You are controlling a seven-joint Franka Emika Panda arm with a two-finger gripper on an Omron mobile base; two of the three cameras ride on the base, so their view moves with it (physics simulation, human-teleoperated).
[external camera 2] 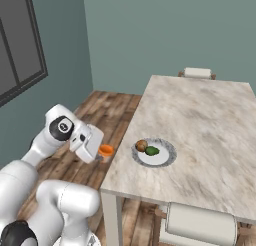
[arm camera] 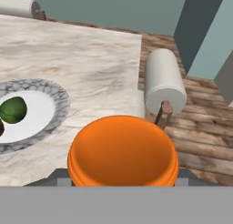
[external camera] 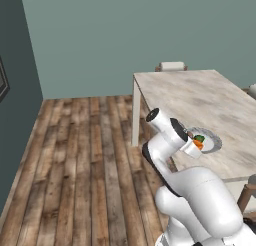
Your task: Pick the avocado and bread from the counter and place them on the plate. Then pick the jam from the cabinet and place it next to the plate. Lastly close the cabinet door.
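My gripper (external camera 2: 103,151) is shut on the jam (external camera 2: 106,150), a small orange-red rounded jar. It hangs just off the left edge of the counter (external camera 2: 200,115), level with the plate (external camera 2: 161,159). The jam (arm camera: 123,152) sits large and close in the hand view, between the finger tips. The white plate (arm camera: 41,116) carries the dark green avocado (external camera 2: 152,150) and, touching it, the round brown bread (external camera 2: 142,145). In the left base view the gripper (external camera: 196,146) shows beside the avocado (external camera: 199,138). The cabinet and its door are out of view.
A chair (external camera 2: 200,224) is tucked under the near end of the counter, and another (external camera 2: 197,72) stands at the far end. A rolled chair back (arm camera: 164,79) shows past the counter edge in the hand view. Wooden floor (external camera: 75,165) lies to the left.
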